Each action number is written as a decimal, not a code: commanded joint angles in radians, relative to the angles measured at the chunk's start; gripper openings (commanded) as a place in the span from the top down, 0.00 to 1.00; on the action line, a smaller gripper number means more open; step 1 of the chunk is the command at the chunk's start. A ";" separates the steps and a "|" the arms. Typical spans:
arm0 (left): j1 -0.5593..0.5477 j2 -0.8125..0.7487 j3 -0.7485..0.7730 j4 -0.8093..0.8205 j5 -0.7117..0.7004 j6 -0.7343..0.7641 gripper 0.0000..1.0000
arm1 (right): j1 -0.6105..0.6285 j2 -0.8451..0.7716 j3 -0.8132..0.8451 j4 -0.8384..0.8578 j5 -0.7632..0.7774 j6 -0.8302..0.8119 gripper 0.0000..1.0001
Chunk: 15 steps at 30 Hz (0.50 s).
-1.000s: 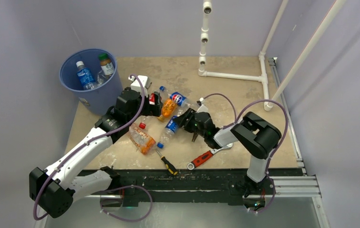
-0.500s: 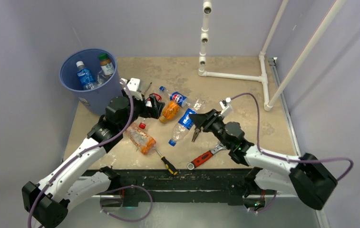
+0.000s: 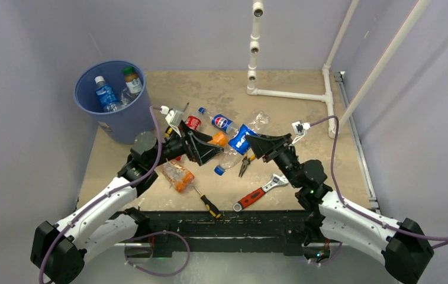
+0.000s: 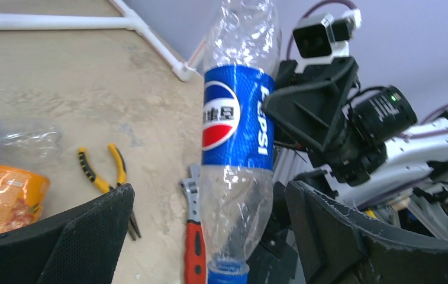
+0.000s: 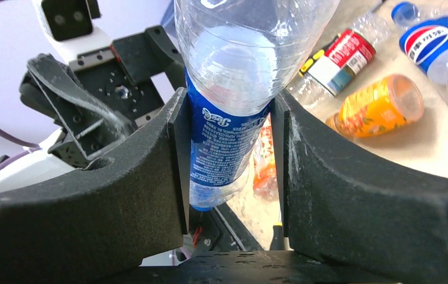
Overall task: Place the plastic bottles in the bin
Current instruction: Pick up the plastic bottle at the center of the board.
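Note:
A clear plastic bottle with a blue Pepsi label (image 3: 240, 141) hangs above the table, cap end down. My right gripper (image 5: 228, 103) is shut on its labelled middle (image 5: 224, 136), with both pads against it. My left gripper (image 4: 209, 195) stands open around the bottle's lower end (image 4: 233, 201), its fingers (image 4: 100, 222) apart from the plastic. The blue bin (image 3: 121, 121) stands at the far left with three bottles (image 3: 106, 94) inside. On the table lie another Pepsi bottle (image 3: 221, 122), a red-labelled bottle (image 3: 193, 122), an orange bottle (image 3: 218, 139) and a crushed orange bottle (image 3: 177, 175).
Yellow-handled pliers (image 3: 245, 165), a red-handled wrench (image 3: 257, 192) and a screwdriver (image 3: 208, 203) lie near the front edge. A white pipe frame (image 3: 292, 93) stands at the back right. The two grippers face each other closely over the table's middle.
My right gripper has raised the Pepsi bottle off the table and tightened on it. My left gripper has swung right to the bottle's cap end and opened wider.

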 commanded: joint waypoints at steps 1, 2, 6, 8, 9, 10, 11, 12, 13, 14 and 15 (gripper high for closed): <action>0.004 -0.049 0.046 0.028 0.180 -0.008 0.01 | -0.015 -0.050 0.055 -0.008 -0.026 -0.038 0.60; 0.004 -0.049 0.056 0.001 0.207 -0.002 0.01 | -0.024 -0.050 0.065 -0.031 -0.038 -0.036 0.60; 0.001 -0.015 0.115 -0.183 0.305 0.078 0.05 | -0.057 -0.052 0.086 -0.055 -0.112 -0.018 0.61; 0.002 -0.009 0.135 -0.254 0.308 0.120 0.07 | -0.063 -0.053 0.094 -0.058 -0.127 -0.017 0.61; 0.002 -0.008 0.136 -0.261 0.316 0.123 0.08 | -0.064 -0.055 0.098 -0.063 -0.131 -0.018 0.61; -0.001 -0.005 0.138 -0.269 0.329 0.124 0.09 | -0.065 -0.057 0.101 -0.066 -0.133 -0.019 0.61; -0.002 0.000 0.143 -0.279 0.337 0.127 0.11 | -0.066 -0.059 0.104 -0.071 -0.134 -0.020 0.61; -0.005 0.006 0.148 -0.296 0.340 0.138 0.12 | -0.068 -0.064 0.105 -0.072 -0.136 -0.020 0.61; -0.009 0.015 0.157 -0.317 0.340 0.150 0.13 | -0.070 -0.067 0.108 -0.072 -0.136 -0.019 0.61; -0.012 0.024 0.162 -0.339 0.336 0.166 0.13 | -0.070 -0.070 0.111 -0.072 -0.136 -0.020 0.61; -0.017 0.032 0.166 -0.358 0.325 0.182 0.13 | -0.071 -0.072 0.115 -0.072 -0.136 -0.018 0.61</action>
